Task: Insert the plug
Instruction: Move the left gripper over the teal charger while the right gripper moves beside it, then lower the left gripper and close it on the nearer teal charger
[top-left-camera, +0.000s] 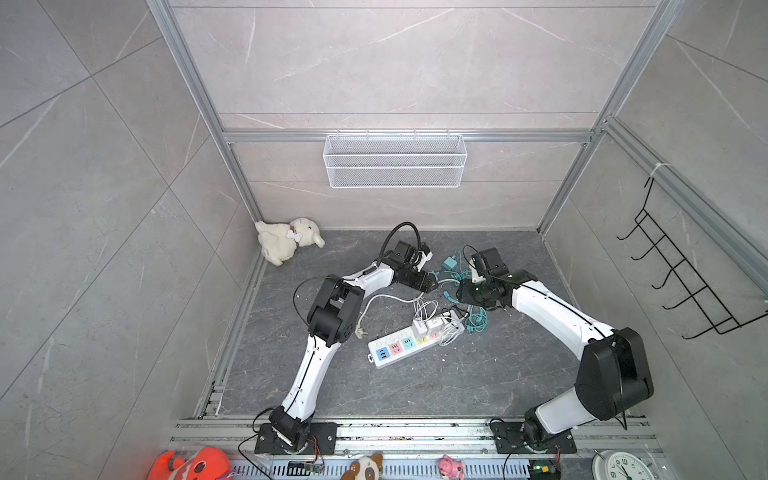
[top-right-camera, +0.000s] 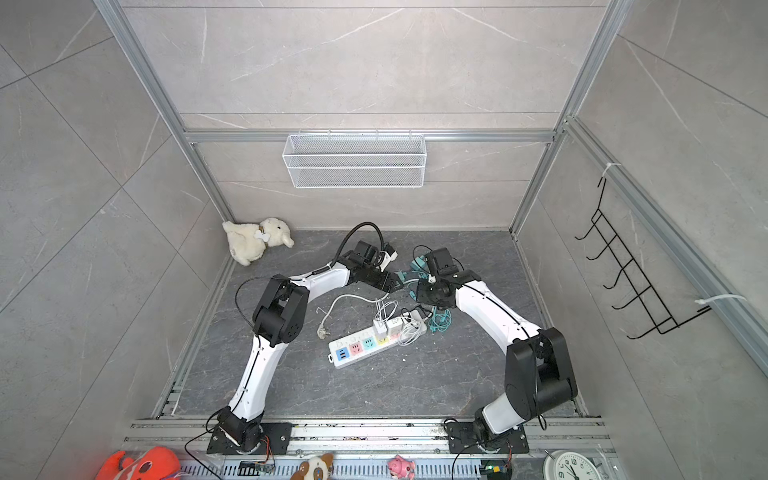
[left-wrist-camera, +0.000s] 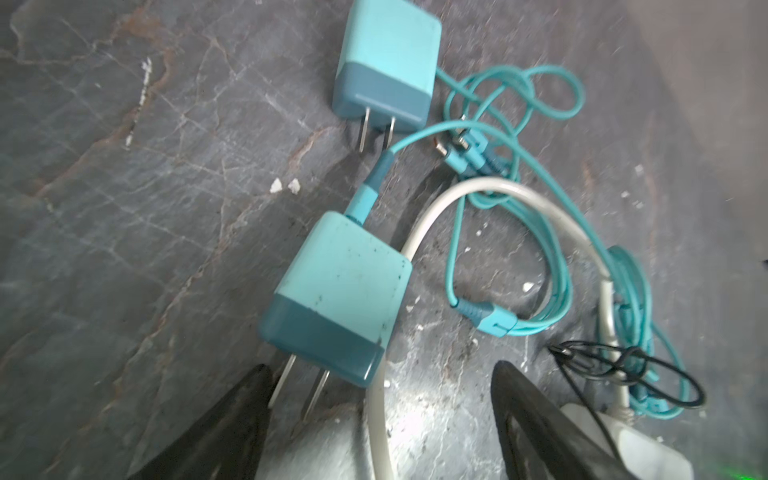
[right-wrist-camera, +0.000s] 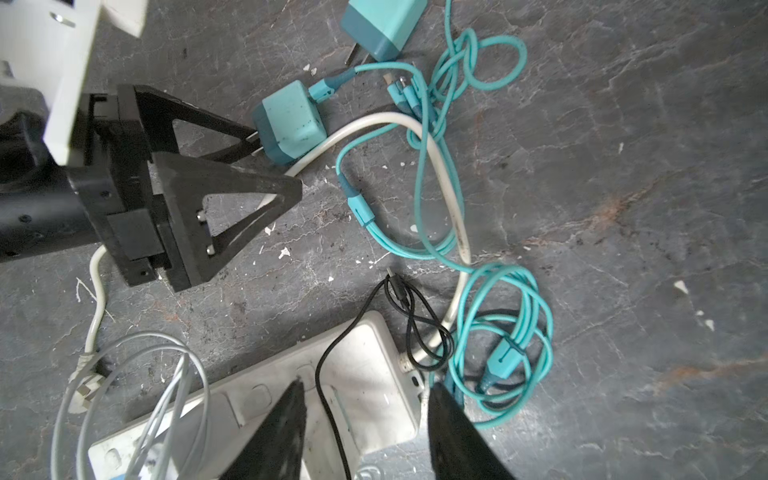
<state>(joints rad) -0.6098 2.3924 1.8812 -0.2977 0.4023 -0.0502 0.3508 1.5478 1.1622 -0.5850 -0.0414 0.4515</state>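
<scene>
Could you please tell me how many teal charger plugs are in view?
2. The nearer teal charger lies just ahead of the open left gripper, prongs toward it, not gripped. The farther teal charger lies beyond it. Others may be hidden from view.

2 top cams high overhead; wrist cams low, shared teal charger (left-wrist-camera: 336, 299) (right-wrist-camera: 291, 124)

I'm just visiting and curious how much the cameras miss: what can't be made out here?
- Left wrist view: blur hides whether the left tool touches the prongs of the near teal charger; in both top views the tool covers them.
- Right wrist view: the bottom edge cuts off the power strip; the right tool and its fingers cover part.
- Both top views: white chargers and cables hide the strip's far sockets.
</scene>
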